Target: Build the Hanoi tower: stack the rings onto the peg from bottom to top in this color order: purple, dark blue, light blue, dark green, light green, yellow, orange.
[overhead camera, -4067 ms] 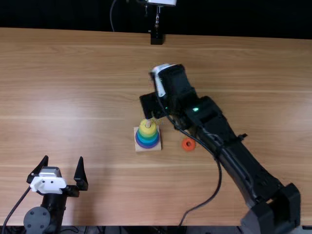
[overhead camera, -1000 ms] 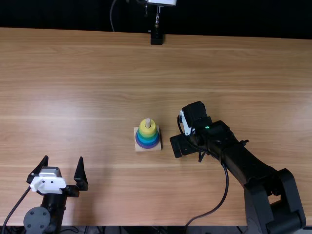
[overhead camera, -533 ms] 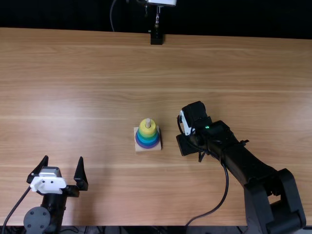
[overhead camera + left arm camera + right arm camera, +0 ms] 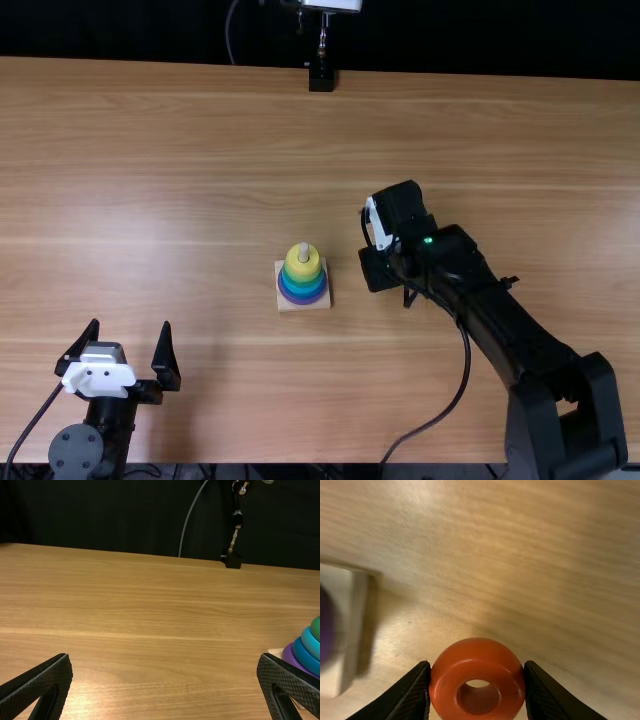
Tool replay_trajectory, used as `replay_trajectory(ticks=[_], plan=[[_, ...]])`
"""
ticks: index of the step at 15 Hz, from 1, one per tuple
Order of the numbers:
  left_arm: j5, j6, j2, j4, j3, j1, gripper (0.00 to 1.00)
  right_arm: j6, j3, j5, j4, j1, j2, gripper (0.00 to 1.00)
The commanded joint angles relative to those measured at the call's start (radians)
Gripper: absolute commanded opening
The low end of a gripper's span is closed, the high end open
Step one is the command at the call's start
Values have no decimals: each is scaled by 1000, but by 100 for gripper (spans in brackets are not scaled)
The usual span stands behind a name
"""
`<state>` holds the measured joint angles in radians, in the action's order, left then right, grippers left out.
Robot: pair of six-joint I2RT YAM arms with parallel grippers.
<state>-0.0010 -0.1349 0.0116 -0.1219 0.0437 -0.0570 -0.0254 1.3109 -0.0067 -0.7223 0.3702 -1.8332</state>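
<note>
In the top view the stack of rings [image 4: 303, 277] stands on the peg's wooden base [image 4: 303, 305], purple at the bottom, blues and greens above, yellow uppermost, with the peg tip [image 4: 304, 251] bare. My right gripper [image 4: 380, 271] hangs to the right of it, pointing down. The right wrist view has the orange ring [image 4: 477, 677] held between the fingers of my right gripper [image 4: 477, 682], beside the base [image 4: 350, 630]. At the lower left, my left gripper [image 4: 123, 350] stands wide open and holds nothing; in the left wrist view my left gripper [image 4: 165, 670] has the rings [image 4: 307, 652] beyond one finger.
A black stand [image 4: 321, 75] is at the table's far edge, toward the middle. The right arm's cable [image 4: 455, 400] loops over the near right part of the table [image 4: 220, 180].
My right gripper moved from over the tower to the right, where the orange ring lay, and the ring is now gripped. Most recently the arm rose slightly. The left arm kept still.
</note>
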Motion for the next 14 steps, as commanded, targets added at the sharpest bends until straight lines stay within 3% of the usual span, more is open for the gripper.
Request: replay_trajectory(ticks=[1, 6, 10, 14], plan=[[-10, 4, -12, -3, -39, -1, 100, 9, 103, 1, -87, 4, -3, 0], [-10, 4, -12, -3, -39, -1, 100, 14, 470, 1, -438, 70, -9, 0], [-10, 4, -12, -3, -39, -1, 100, 14, 653, 1, -468, 134, -32, 0], [-10, 4, -12, -3, -39, -1, 100, 12, 703, 1, -508, 213, -47, 0]])
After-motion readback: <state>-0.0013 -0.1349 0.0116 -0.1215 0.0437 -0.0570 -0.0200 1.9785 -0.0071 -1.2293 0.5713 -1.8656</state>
